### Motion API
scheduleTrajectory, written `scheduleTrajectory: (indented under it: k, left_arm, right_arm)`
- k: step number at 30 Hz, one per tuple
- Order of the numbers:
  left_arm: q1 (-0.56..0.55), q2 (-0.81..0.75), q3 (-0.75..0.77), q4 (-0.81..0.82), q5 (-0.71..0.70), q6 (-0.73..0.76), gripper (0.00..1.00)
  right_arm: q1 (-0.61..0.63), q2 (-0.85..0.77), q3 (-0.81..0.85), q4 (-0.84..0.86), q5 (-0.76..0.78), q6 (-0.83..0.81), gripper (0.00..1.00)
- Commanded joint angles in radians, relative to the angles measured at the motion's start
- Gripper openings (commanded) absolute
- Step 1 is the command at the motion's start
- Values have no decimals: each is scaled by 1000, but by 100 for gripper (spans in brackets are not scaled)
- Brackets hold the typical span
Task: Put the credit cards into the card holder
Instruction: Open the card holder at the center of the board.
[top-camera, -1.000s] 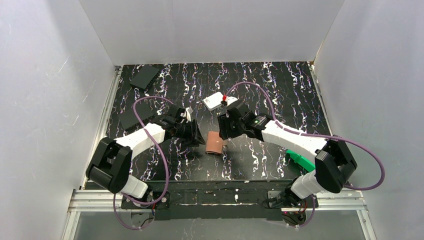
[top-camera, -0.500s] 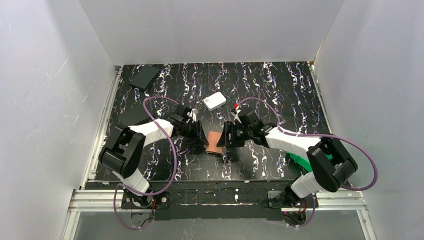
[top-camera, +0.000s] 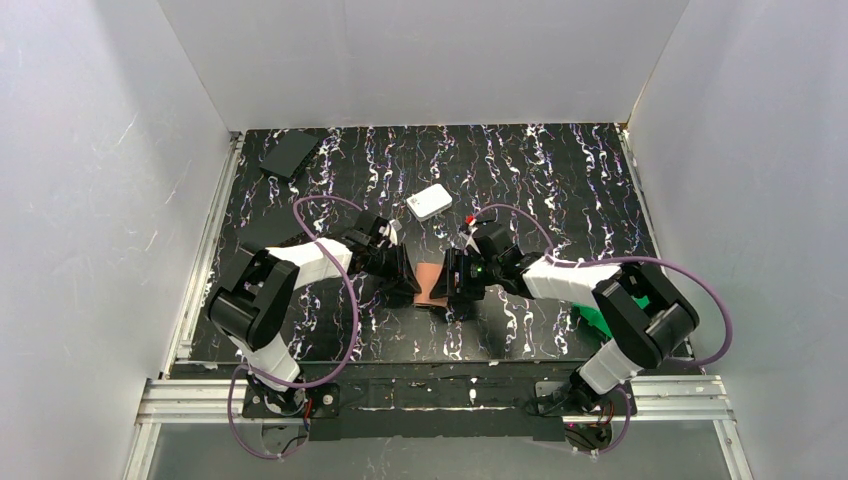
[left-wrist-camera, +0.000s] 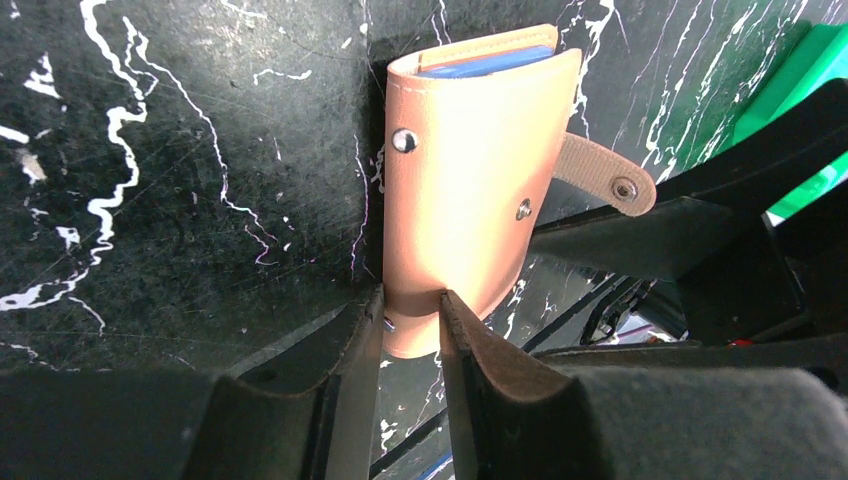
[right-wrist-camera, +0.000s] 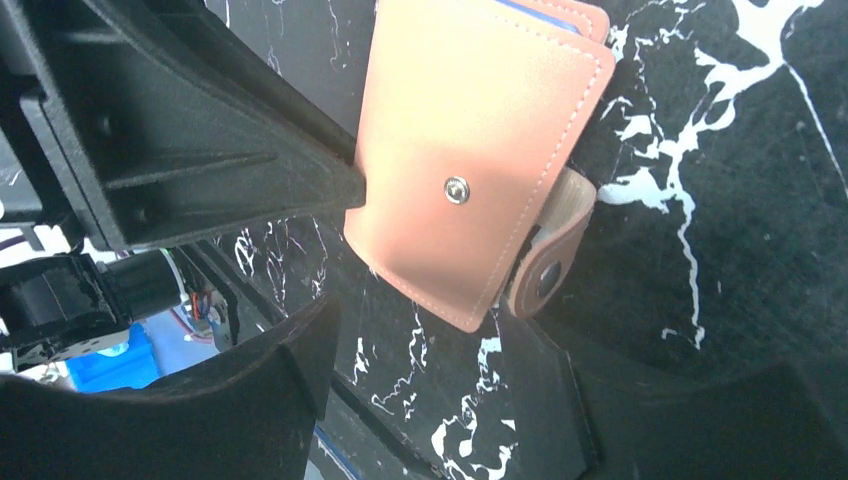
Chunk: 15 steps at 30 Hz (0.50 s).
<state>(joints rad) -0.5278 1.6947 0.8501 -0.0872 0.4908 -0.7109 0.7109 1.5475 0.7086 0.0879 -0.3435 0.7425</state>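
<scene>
Green bin (top-camera: 600, 322) sits nearest, off right. Both arms have tucked in since a second ago. The right gripper (right-wrist-camera: 435, 340) is now right beside the card holder (left-wrist-camera: 465, 170), jaws wide, gripping nothing. The left gripper (left-wrist-camera: 412, 310), jaws nearly together, pinches its near corner. The holder is folded and runs lengthwise away from that gripper, snap tab (left-wrist-camera: 600, 175) loose. White box (top-camera: 428, 202) beyond.
</scene>
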Motion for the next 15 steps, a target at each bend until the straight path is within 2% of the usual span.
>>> scheduleTrajectory:
  k: [1,8,15]
  left_arm:
    - [-6,-3,-10,7,13,1,25]
    - [-8,-3,-23,12,14,2,24]
    - [-8,-16,-33,17,11,2,22]
  right_arm:
    - [1,39,1,94,-32,16,67]
    - [1,42,1,125,-49,25,65]
    - [1,-42,-21,223,-78,93,58]
